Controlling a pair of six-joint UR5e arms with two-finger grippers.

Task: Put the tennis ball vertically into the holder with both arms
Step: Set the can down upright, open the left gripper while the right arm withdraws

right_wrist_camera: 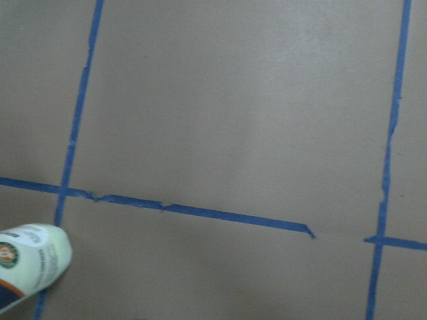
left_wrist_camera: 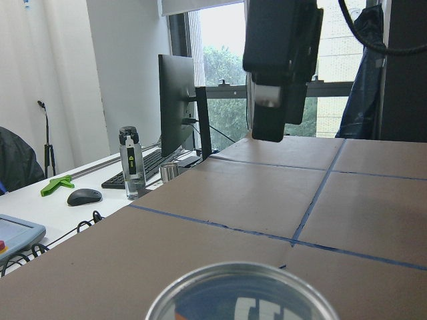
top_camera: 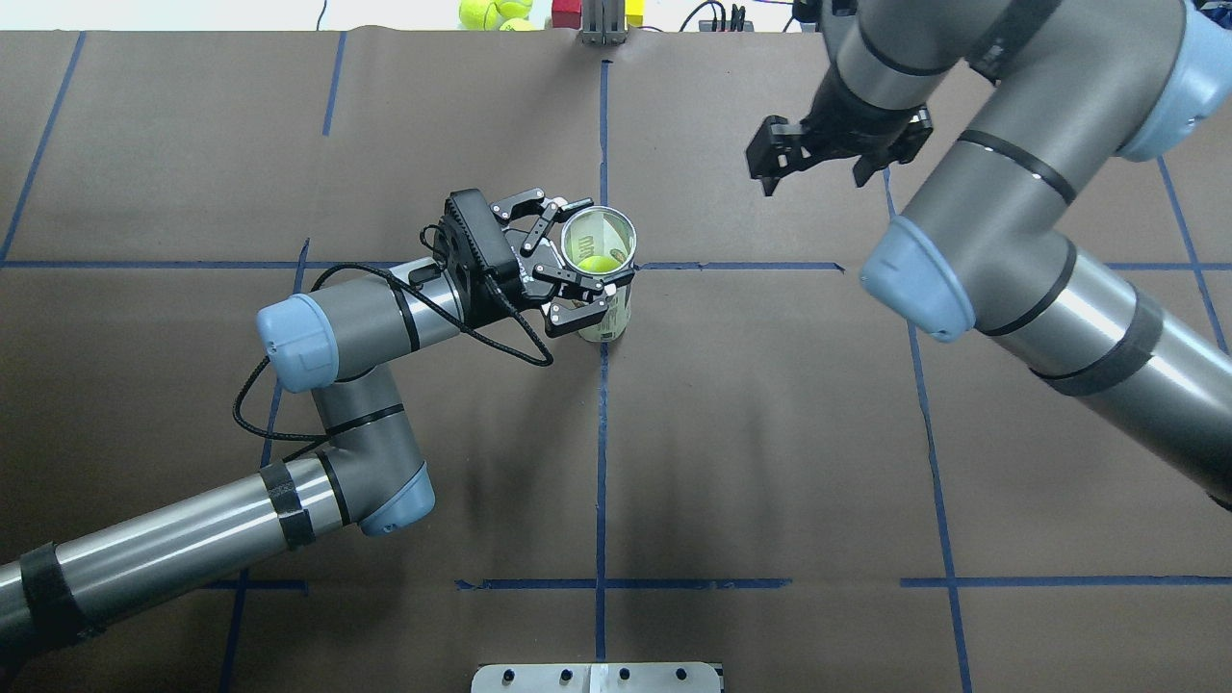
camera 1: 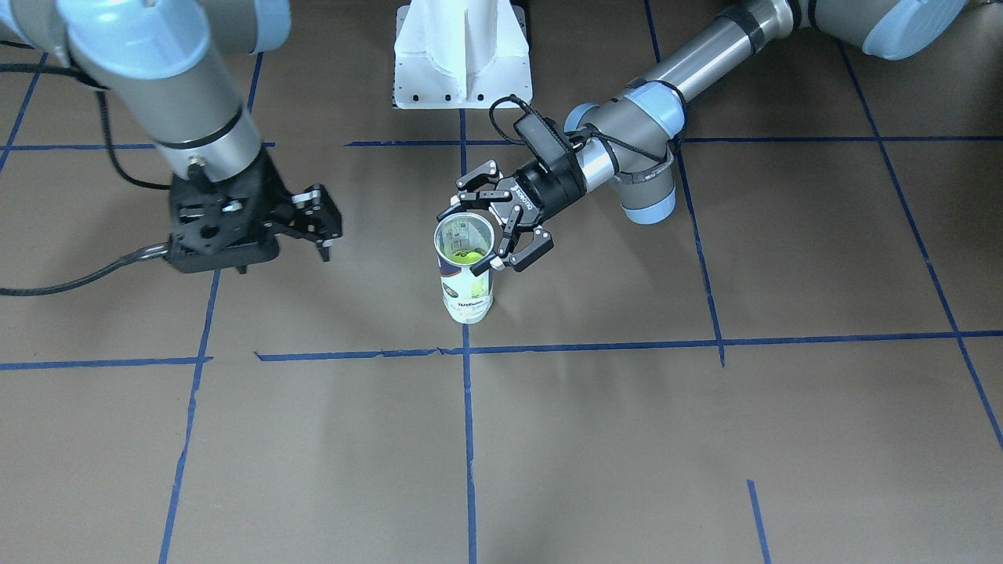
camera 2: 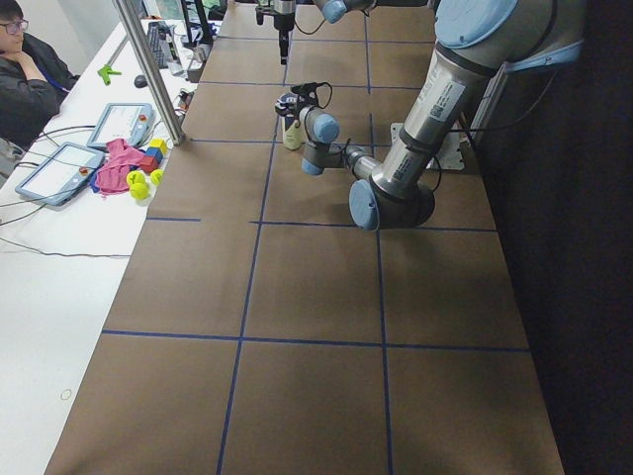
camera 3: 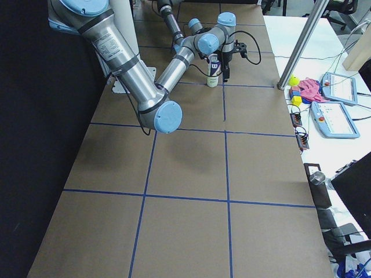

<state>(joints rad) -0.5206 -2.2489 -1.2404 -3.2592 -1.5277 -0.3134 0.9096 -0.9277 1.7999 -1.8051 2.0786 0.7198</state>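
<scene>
The holder (camera 1: 468, 294) stands upright on the brown table near the middle, a clear can with a white and navy label. A yellow-green tennis ball (top_camera: 597, 260) lies inside it, seen through the metal-rimmed mouth. My left gripper (top_camera: 579, 252) reaches in level just below the rim. It is open, with one finger on each side of the can and a little wider than it. My right gripper (top_camera: 813, 181) hangs well off to the side, pointing down, open and empty. The left wrist view catches only the holder's rim (left_wrist_camera: 243, 293). The right wrist view shows the holder's lower end (right_wrist_camera: 27, 260).
A white pedestal base (camera 1: 462, 70) is bolted at the robot's side of the table. Blue tape lines (camera 1: 468, 439) cross the brown surface. A side table holds loose tennis balls (top_camera: 496, 12), tablets (camera 2: 59, 168) and blocks. A person (camera 2: 20, 79) sits there beside a metal pole (camera 2: 148, 69).
</scene>
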